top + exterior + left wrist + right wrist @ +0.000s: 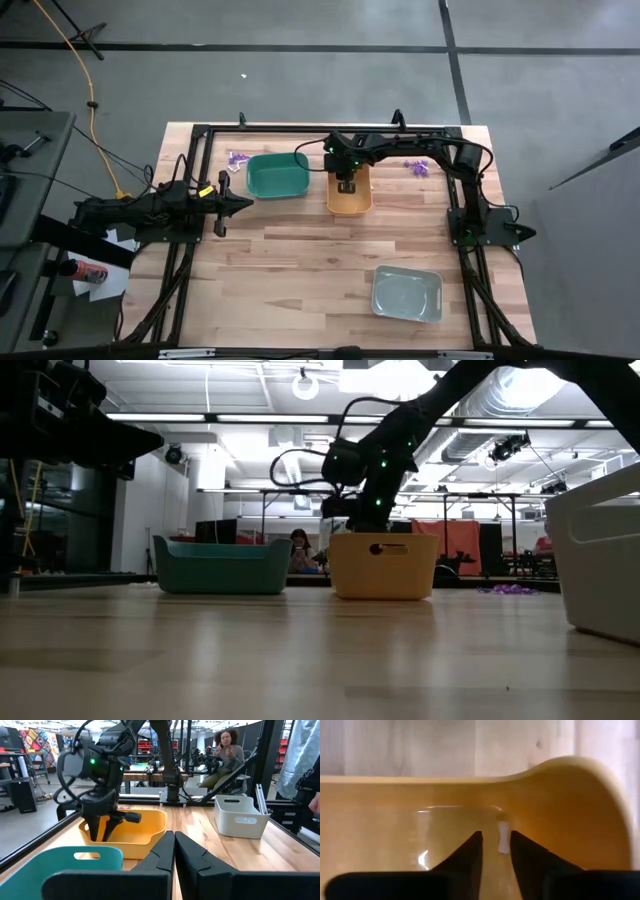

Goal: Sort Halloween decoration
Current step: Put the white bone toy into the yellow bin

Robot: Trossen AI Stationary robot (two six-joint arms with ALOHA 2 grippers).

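Note:
My right gripper [346,187] points steeply down into the orange bin [365,205], its fingers open [496,836]. A small whitish Halloween decoration piece [503,837] shows in the gap between the fingertips, against the bin's inner floor. Purple decoration pieces lie on the table left of the green bin [236,158] and right of the orange bin [417,166]. My left gripper [235,203] waits shut and level at the table's left side, holding nothing. My right gripper has the whitish piece [503,840] close beside one fingertip [516,842], inside the orange bin. I cannot tell whether the finger touches the piece. The fingers come from above, slanting down.
A green bin [277,175] stands just left of the orange one. A grey bin [407,294] sits near the table's front right. A black frame [300,128] runs along the far edge. A person [227,750] sits beyond the table.

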